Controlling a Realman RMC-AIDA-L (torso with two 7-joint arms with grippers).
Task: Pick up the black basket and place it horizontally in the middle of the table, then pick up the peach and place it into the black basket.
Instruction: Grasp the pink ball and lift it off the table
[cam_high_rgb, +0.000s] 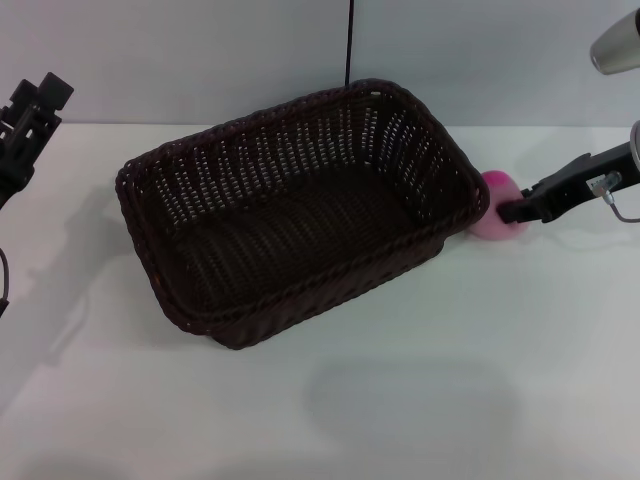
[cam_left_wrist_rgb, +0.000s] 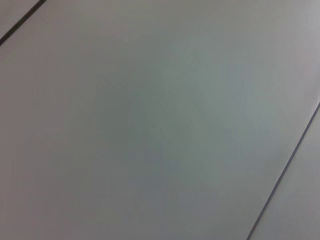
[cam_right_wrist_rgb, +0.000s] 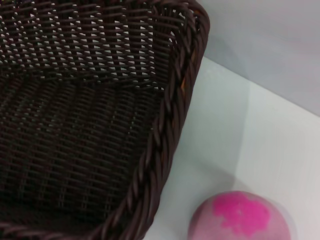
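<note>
The black basket (cam_high_rgb: 262, 160) stands upright in the middle of the table (cam_high_rgb: 420, 390), turned at a slant, and there is nothing in it. Its braided rim (cam_right_wrist_rgb: 165, 130) fills much of the right wrist view. The peach (cam_high_rgb: 492, 188) lies on the table just off the basket's right end, close to the rim; the right wrist view shows the peach (cam_right_wrist_rgb: 240, 217) with its magenta patch up. My right gripper (cam_high_rgb: 508, 211) is low at the peach, on its side away from the basket. Whether it touches the fruit does not show. My left gripper (cam_high_rgb: 35, 108) is raised at the far left, away from the basket.
A grey wall stands behind the table, with a thin black cable (cam_high_rgb: 349, 40) running down it behind the basket. The left wrist view holds only a plain grey surface (cam_left_wrist_rgb: 160, 120) crossed by dark lines. White tabletop (cam_right_wrist_rgb: 235, 130) lies between basket and peach.
</note>
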